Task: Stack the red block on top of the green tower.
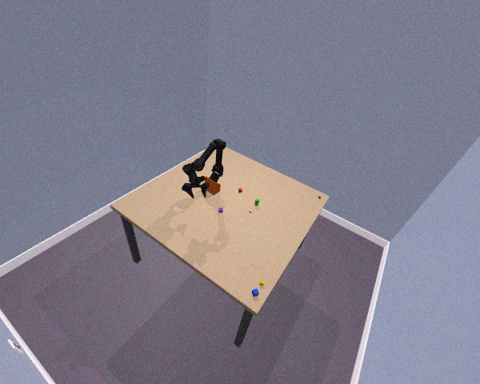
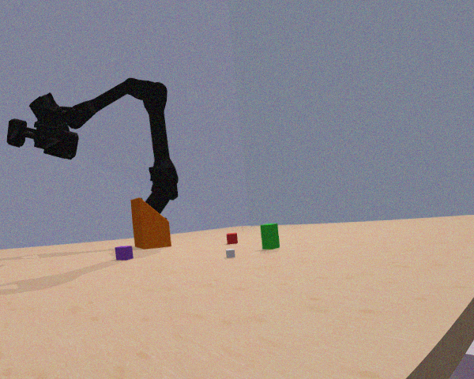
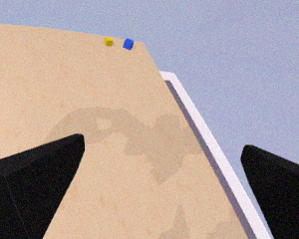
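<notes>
Presently the gripper (image 1: 194,191) is held high with jaws spread wide and nothing between them; the approach step is judged in hand; the red block (image 1: 240,190), well apart from it beside the green tower (image 1: 257,202), must be reached next.

the black arm's base (image 2: 159,200) stood partly hidden behind the orange wedge-shaped block (image 2: 148,225). in the wrist view, both dark gripper fingers were cut off by the lower edge. the small black object (image 1: 319,197) at the table's far corner was too small to identify.
</notes>
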